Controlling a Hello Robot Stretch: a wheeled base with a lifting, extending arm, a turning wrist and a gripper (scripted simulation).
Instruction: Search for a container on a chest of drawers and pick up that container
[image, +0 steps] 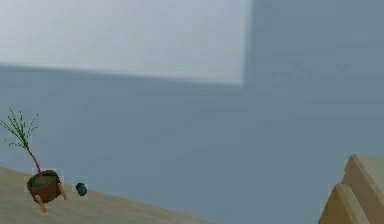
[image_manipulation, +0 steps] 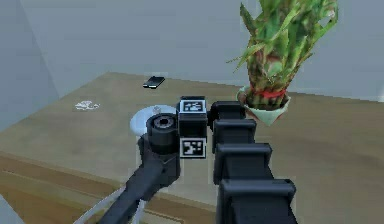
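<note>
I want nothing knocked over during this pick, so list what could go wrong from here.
1. The arm reaches out right next to the plant. A sideways swing or a turn of the base could tip its pot.
2. The pale dish lies partly hidden behind the tool, and it can't be told whether they touch. The next move may shove the dish across the wood instead of taking it.

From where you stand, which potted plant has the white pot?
The bushy one in the arm side view; the forward view's sparse plant is potted in brown.
</note>
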